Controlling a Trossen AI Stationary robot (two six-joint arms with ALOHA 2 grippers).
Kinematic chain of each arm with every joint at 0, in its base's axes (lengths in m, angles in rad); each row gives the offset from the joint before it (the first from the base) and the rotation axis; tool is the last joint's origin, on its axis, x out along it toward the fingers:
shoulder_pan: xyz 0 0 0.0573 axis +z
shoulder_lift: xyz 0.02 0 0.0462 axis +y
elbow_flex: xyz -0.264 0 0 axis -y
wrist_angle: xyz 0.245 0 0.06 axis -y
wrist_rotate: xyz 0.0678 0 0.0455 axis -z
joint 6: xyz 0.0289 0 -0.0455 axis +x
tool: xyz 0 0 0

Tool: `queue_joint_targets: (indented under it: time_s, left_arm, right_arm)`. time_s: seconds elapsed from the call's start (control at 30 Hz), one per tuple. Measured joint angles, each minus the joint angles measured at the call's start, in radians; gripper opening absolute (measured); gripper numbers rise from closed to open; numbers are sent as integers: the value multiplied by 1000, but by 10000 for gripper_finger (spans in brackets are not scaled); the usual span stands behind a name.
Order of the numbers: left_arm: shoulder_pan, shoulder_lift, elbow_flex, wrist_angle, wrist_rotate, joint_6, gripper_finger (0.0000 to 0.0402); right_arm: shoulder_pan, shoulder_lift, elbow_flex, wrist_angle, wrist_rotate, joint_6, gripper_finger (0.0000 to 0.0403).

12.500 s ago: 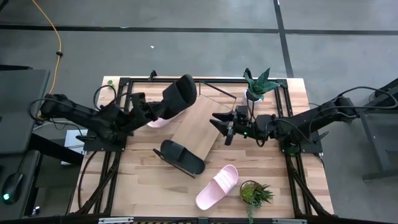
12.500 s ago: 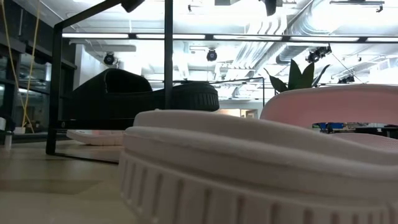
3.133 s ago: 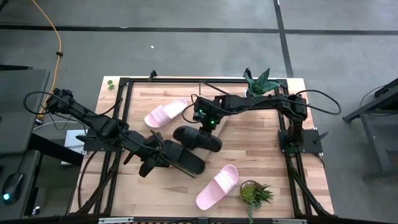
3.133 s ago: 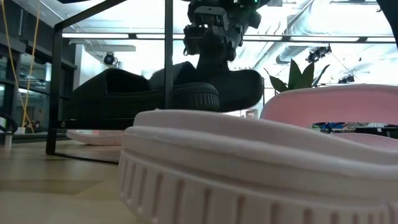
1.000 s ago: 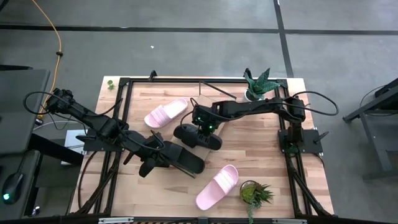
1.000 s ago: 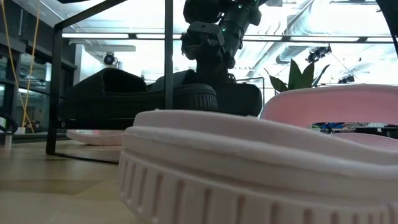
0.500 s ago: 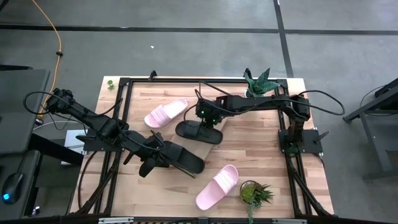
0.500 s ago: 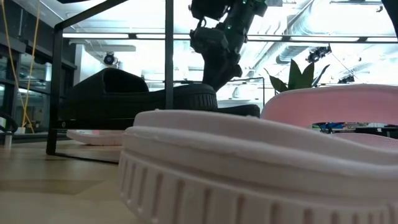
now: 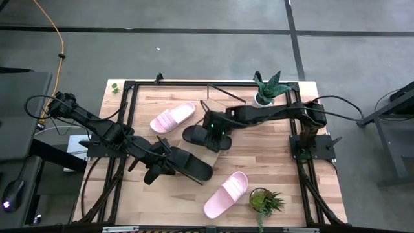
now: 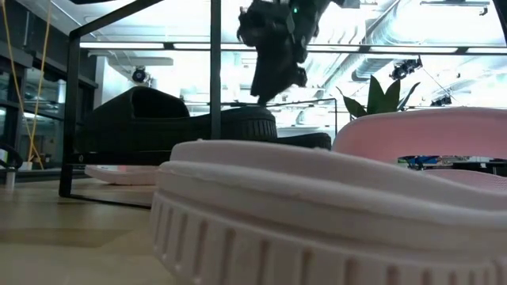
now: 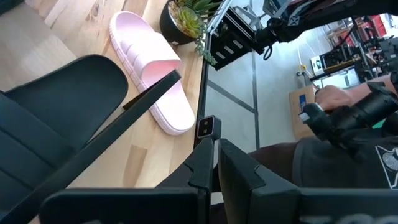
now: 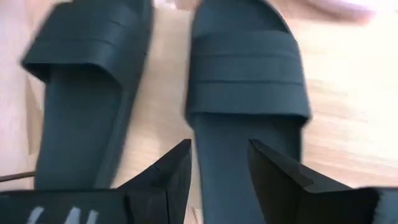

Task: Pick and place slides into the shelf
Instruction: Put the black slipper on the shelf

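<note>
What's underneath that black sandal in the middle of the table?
The black sandal lies on the shelf's light wooden board, beneath the right tool. The sandal and arm hide most of the board.

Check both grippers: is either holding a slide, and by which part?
Neither. The right gripper hangs open above a black slide; the left gripper is shut beside the other black slide.

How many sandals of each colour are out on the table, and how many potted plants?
Black sandals: 2
Pink sandals: 2
Potted plants: 2
Total: 6
</note>
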Motion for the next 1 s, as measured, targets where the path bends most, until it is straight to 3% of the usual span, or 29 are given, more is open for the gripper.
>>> queue_joint_targets:
  time_s: [0.47,0.63,0.83,0.9,1.0]
  left_arm:
    - [-93,-37,0,-32,-38,2,14]
    - [-107,-110,0,-104,-94,2,14]
    - [-105,-211,0,-158,-158,45,14]
    - [-105,-241,0,-170,-174,65,14]
    - [-105,-282,0,-191,-190,87,14]
  right_arm:
    - [120,-45,-1,37,178,113,144]
    - [167,-157,-2,50,269,182,144]
    - [214,-316,-1,63,494,202,144]
    - [236,-347,-45,105,559,211,144]
    - [257,-386,-200,239,559,271,144]
